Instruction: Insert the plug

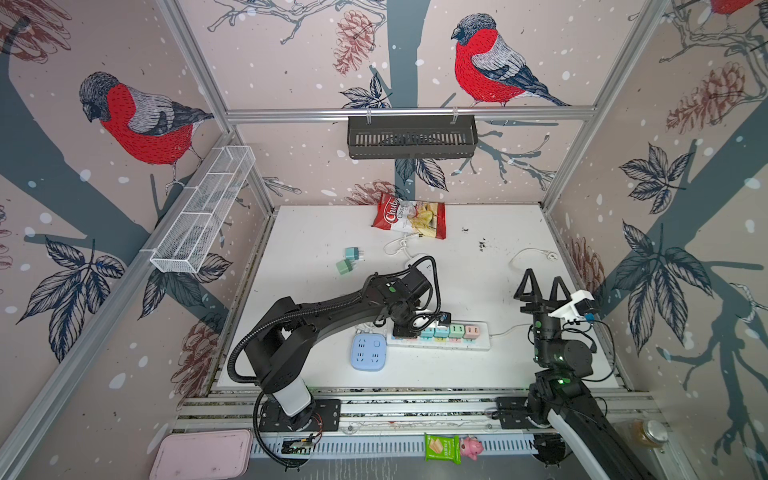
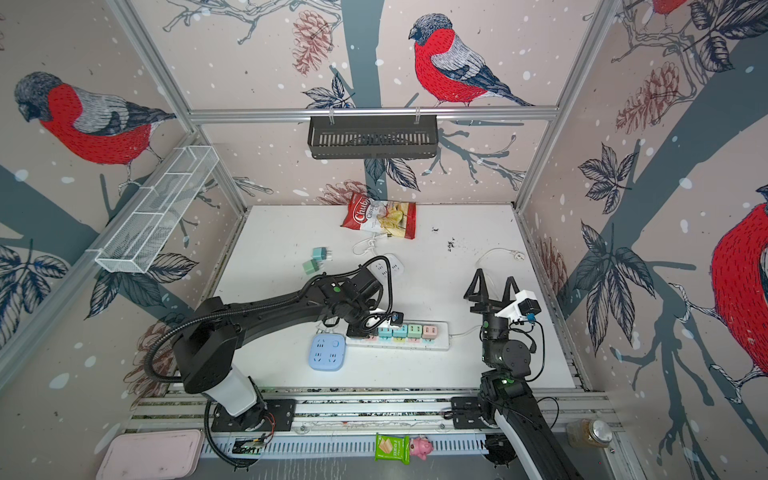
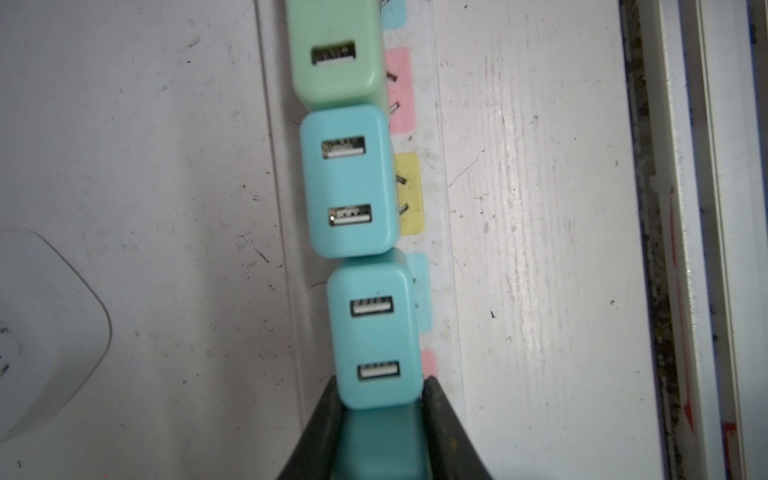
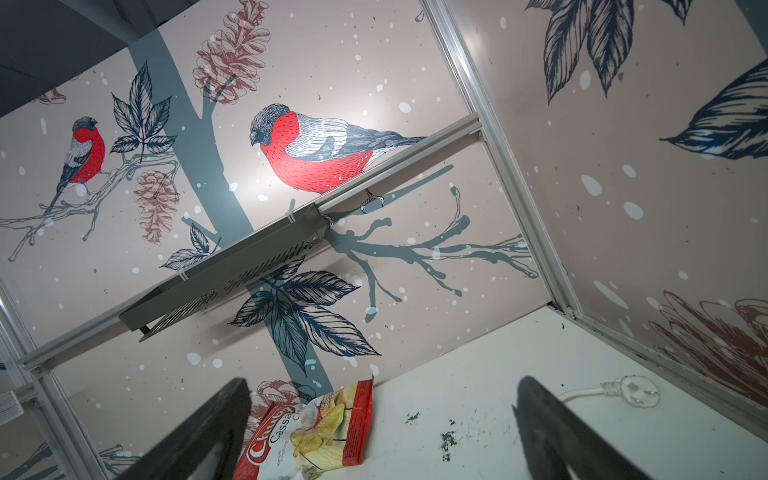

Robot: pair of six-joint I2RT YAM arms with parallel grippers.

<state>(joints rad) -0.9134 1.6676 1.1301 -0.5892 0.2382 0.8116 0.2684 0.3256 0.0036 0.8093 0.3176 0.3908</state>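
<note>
1. We see our L arm [image 1: 332, 303] stretched fwd from its base and in toward the middle, forearm near level, wrist bent down.
2. L gripper [image 1: 409, 328] points straight down. In the wrist view, jaws are pinched tight on the teal plug [image 3: 372, 332].
3. Our R arm [image 1: 557, 353] is folded close over its base, forearm approx. upright.
4. R gripper [image 1: 543, 277] points up and away, jaws spread wide, raised off the desk.

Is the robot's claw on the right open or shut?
Open. The right gripper holds its jaws wide apart in both top views, with nothing between them.
</note>
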